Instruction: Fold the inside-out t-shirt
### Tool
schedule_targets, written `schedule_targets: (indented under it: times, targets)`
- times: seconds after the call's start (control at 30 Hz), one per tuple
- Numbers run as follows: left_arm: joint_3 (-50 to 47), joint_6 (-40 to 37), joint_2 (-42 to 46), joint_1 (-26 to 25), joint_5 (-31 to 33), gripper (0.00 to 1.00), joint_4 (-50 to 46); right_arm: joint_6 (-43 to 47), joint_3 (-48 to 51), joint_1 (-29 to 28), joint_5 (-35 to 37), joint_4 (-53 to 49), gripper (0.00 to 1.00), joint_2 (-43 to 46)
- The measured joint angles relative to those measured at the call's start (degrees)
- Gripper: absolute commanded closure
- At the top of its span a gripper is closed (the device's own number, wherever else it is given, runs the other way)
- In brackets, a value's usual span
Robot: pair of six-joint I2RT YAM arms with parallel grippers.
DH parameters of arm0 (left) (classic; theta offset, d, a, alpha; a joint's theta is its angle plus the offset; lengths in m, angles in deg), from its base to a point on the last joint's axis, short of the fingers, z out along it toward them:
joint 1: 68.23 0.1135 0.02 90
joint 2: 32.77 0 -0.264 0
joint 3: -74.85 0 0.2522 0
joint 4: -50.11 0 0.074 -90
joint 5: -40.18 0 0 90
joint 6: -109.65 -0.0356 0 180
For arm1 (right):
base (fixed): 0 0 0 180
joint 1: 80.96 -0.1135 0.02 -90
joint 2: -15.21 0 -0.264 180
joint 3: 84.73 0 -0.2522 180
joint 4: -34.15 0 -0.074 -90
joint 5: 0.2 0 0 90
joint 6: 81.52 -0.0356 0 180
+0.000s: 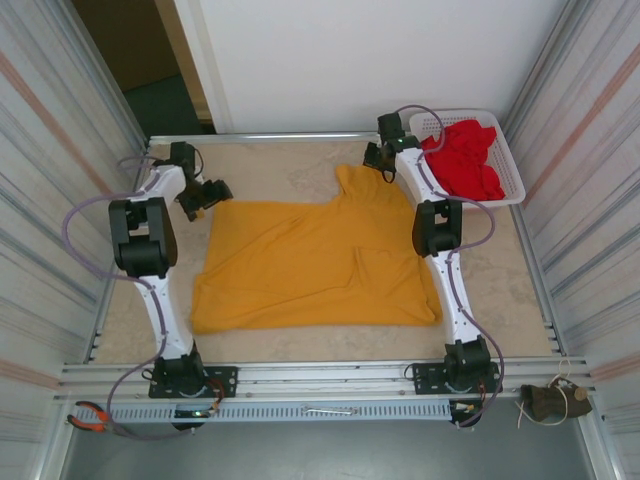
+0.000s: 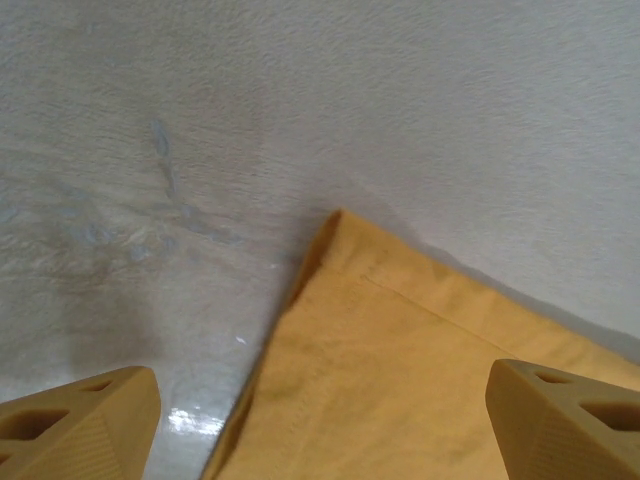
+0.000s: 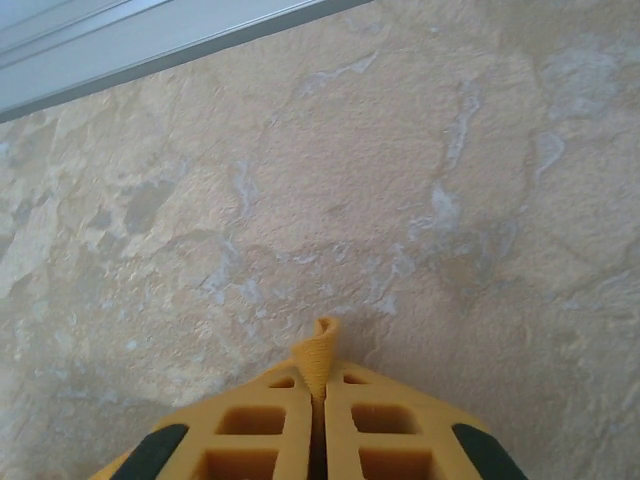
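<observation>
The mustard inside-out t-shirt [image 1: 310, 265] lies spread flat on the mottled table [image 1: 280, 165] between the two arms, the left gripper [image 1: 212, 193] at its far left corner, the right gripper [image 1: 380, 155] at its far sleeve, near a white basket [image 1: 450, 114] holding red garments [image 1: 465, 160].

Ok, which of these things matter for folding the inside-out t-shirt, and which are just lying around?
For the job: mustard t-shirt; right end effector, shut on its cloth; left end effector, open at a corner.
Lying about: red garments; white basket; orange-handled pliers.
</observation>
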Motion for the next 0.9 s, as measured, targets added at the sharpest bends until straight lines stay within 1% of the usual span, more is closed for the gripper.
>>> schedule_targets:
  times: [0.07,0.17,0.4,0.6,0.7,0.73,0.83,0.9]
  targets:
    - [1.5,-0.8,-1.4,-0.2,0.9,0.17,-0.8,0.1,0.0,0.0,-0.1,0.0,1.00,0.0]
    - [4.1,-1.9,-3.1,-0.4,1.7,0.22,-1.7,0.0,0.0,0.0,-0.5,0.0,1.00,0.0]
    - [8.6,-4.3,-5.1,-2.4,2.5,0.40,-2.4,-0.1,0.4,0.1,-1.5,0.1,1.00,0.0]
    - [9.4,-4.7,-6.9,-4.0,2.5,0.42,-2.5,-0.2,0.8,0.4,-2.6,0.5,1.00,0.0]
    - [9.7,-4.6,-7.1,-4.0,2.9,0.48,-2.7,-0.3,1.0,0.5,-2.8,0.5,1.00,0.2]
    - [9.7,-4.6,-7.2,-4.0,3.0,0.48,-2.7,-0.5,1.1,0.5,-2.9,0.5,1.00,0.3]
    - [9.8,-4.4,-7.2,-4.0,3.2,0.32,-2.8,-1.1,1.3,0.5,-3.0,0.4,1.00,0.5]
    - [9.8,-4.7,-7.2,-4.0,3.5,0.29,-2.7,-1.2,1.6,0.5,-3.0,0.3,1.00,0.7]
